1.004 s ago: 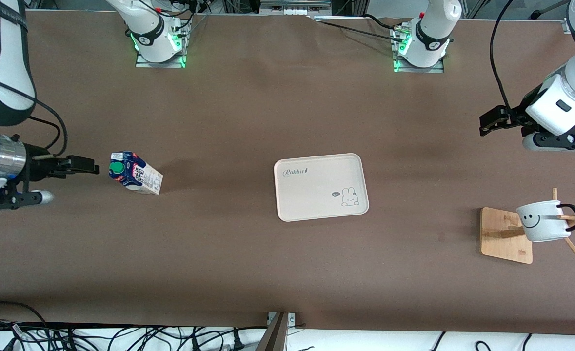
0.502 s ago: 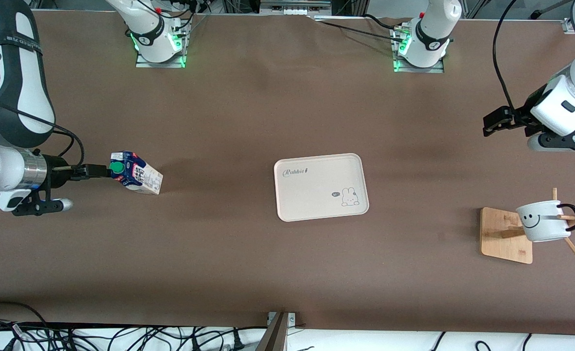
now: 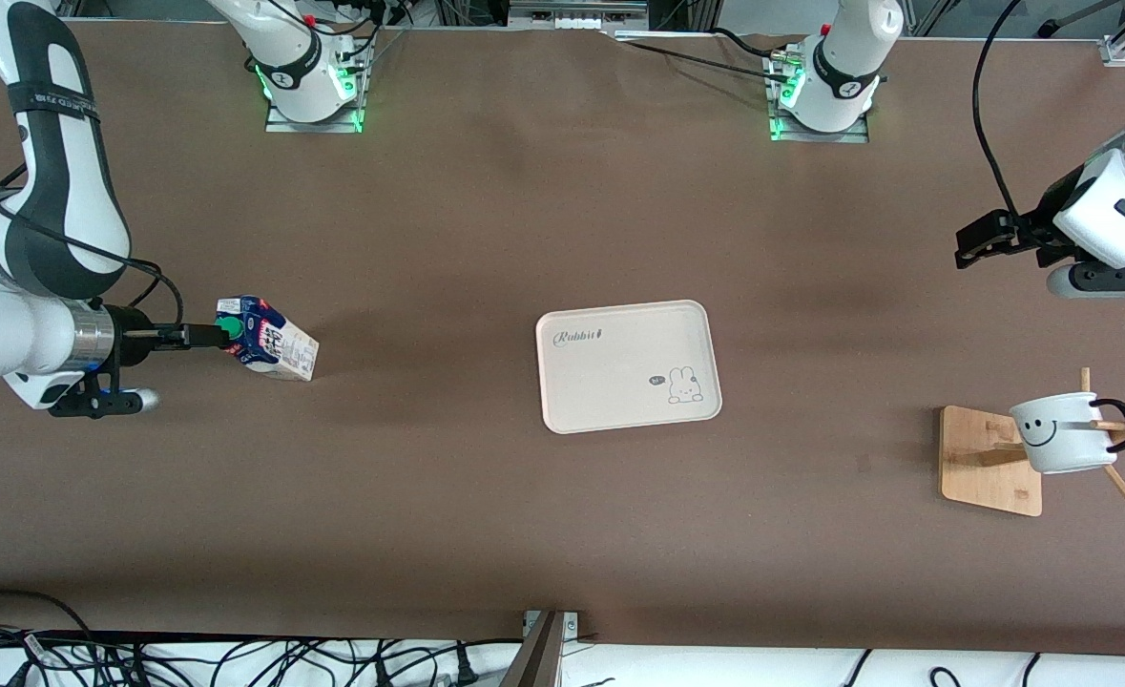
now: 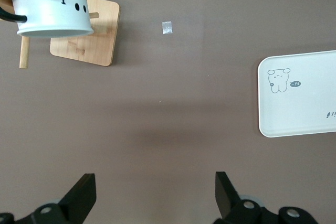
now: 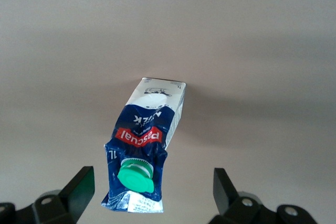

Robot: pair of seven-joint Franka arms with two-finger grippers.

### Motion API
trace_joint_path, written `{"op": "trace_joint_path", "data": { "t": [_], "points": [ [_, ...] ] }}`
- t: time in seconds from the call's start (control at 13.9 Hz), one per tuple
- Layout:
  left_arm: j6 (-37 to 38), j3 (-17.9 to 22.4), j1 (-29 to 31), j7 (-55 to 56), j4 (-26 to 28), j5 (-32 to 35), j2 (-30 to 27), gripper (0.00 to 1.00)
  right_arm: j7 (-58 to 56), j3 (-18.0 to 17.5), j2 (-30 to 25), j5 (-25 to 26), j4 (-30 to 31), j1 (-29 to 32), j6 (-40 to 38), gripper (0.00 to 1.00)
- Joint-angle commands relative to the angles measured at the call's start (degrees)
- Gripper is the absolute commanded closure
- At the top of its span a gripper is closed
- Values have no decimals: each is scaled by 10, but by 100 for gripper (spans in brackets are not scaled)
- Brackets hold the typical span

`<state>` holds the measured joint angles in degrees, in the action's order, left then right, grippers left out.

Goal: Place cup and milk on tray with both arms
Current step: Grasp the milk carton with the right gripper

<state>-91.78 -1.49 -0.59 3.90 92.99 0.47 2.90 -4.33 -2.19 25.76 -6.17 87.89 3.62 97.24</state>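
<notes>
Over the last second our right pincer has closed in on the milk and now sits spread wide at its green-capped top, ready to grip. Our left pincer, also apart, has drifted slightly over bare tabletop, with the cup on its rack and the empty tray well apart from it.

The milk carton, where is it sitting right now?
The milk carton stands on the table toward the right arm's end, well apart from the tray, with the right gripper, jaws open, right at its green-capped top.
</notes>
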Motion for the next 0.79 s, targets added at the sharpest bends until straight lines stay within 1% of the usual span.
{"op": "trace_joint_path", "data": {
  "t": [0.0, 0.14, 0.36, 0.72],
  "points": [
    [-7, -2, 2, 3, 6, 8, -4, 0, 26, -4, -23, -1, 39, 0, 23, 0],
    [-21, -2, 2, 5, 5, 8, -3, 0, 44, -6, -26, -2, 44, -1, 22, 0],
    [-45, -2, 2, 10, 3, 9, 4, 0, 56, -6, -50, -3, 75, -2, 23, 0],
    [-40, 1, 11, 9, 0, 23, 4, 0, 60, -8, -51, -3, 88, -4, 36, 0]
  ]
}}
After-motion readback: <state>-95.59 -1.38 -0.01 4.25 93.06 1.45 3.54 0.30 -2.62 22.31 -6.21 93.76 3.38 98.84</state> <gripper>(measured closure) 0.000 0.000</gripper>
